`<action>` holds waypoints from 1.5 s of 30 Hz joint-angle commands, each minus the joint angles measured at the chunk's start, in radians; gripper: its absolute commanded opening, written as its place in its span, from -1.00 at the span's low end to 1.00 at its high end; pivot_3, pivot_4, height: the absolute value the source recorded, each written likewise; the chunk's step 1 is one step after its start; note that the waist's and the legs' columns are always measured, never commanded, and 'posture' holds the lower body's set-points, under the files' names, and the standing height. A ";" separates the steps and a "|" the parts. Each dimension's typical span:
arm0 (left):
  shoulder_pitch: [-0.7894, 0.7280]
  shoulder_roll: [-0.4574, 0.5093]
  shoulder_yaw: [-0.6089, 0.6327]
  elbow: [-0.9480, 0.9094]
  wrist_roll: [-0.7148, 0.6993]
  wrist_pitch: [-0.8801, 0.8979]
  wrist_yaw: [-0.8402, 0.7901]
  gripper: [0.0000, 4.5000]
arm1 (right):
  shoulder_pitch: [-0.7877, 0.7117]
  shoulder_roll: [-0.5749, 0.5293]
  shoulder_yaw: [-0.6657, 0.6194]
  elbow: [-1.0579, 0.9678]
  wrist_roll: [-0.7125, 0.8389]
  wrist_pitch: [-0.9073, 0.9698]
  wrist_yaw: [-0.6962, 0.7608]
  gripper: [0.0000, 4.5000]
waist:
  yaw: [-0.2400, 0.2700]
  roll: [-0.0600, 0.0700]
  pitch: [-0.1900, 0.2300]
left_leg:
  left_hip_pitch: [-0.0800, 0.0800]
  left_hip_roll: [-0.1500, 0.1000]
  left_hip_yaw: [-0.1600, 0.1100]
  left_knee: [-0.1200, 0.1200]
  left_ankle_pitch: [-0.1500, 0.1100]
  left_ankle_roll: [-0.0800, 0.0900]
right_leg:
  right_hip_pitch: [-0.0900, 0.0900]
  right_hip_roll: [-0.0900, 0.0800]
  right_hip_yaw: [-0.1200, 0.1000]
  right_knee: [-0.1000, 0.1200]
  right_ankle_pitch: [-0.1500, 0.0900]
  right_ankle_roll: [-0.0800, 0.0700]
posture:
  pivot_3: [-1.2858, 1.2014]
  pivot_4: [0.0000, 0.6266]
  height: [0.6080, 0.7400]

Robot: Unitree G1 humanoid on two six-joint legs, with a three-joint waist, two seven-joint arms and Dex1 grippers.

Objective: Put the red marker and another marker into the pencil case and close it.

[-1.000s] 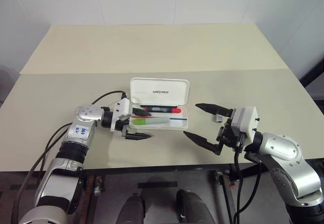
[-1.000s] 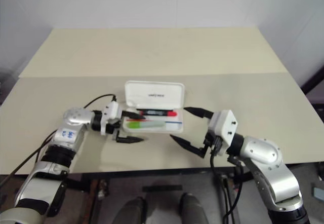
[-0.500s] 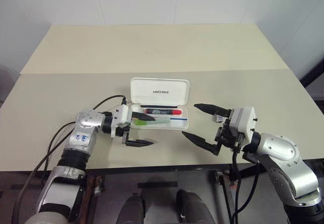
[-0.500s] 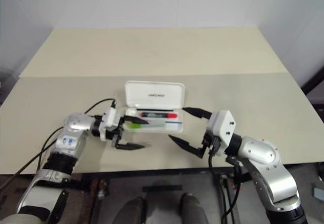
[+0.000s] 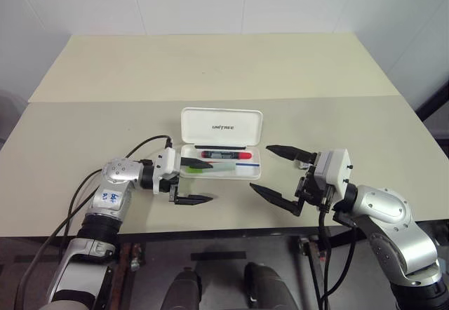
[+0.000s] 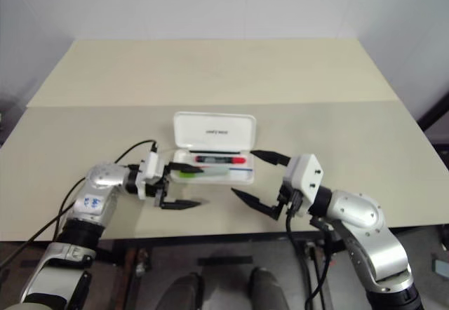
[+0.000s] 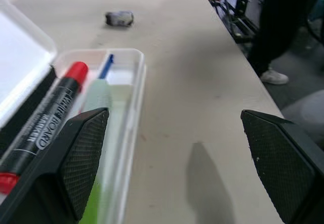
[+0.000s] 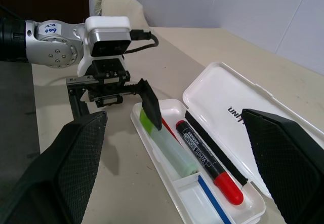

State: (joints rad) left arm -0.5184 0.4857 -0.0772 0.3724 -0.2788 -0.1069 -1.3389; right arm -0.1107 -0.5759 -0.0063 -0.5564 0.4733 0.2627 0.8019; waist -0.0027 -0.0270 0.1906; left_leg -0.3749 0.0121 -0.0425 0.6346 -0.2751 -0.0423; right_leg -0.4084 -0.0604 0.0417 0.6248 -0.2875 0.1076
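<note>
Two markers: both lie in the tray of the pencil case (image 5: 254, 170)
red marker (image 5: 226, 154): far row, along the hinge side
lime-green marker (image 5: 208, 170): near row, beside it
lid: open, standing up behind the tray
left gripper (image 5: 194, 181): fingers spread, empty, at the case's left end
right gripper (image 5: 278, 173): spread wide, empty, just right of the case
table (image 5: 210, 64): small grey scrap (image 7: 119, 17) beyond the case

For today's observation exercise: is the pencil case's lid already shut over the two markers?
No. The pencil case lid stands open, with the red marker and green marker lying exposed in its tray.
</note>
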 commanded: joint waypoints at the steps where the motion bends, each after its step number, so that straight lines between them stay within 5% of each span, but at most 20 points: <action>1: -0.016 -0.004 0.034 0.016 -0.019 -0.007 0.033 0.98 | -0.008 0.008 -0.004 -0.020 0.007 -0.019 -0.003 1.00 | 0.000 0.000 0.000 | 0.000 0.000 0.000 0.000 0.000 0.000 | 0.000 0.000 0.000 0.000 0.000 0.000 | 0.03 -0.52 1.00; 14: -0.055 -0.008 -0.004 0.157 0.068 -0.070 0.076 0.98 | -0.017 0.006 -0.008 -0.026 0.007 -0.012 -0.008 1.00 | 0.000 0.000 0.000 | 0.000 0.000 0.000 0.000 0.000 0.000 | 0.000 0.000 0.000 0.000 0.000 0.000 | 0.03 -0.52 1.00; 45: -0.020 0.061 -0.003 0.018 -0.005 -0.113 -0.149 0.98 | -0.049 0.024 0.036 0.022 -0.057 0.028 -0.052 1.00 | -0.001 0.000 0.000 | 0.000 0.000 0.000 -0.002 0.000 0.000 | 0.000 0.000 0.000 -0.002 0.000 0.000 | 0.03 -0.52 1.00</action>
State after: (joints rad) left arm -0.5463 0.5314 -0.0862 0.4295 -0.2657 -0.2133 -1.4736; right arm -0.1494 -0.5518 0.0357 -0.5243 0.4255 0.2804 0.7730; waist -0.0037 -0.0270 0.1906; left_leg -0.3749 0.0123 -0.0424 0.6322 -0.2751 -0.0424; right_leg -0.4087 -0.0605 0.0416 0.6231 -0.2877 0.1074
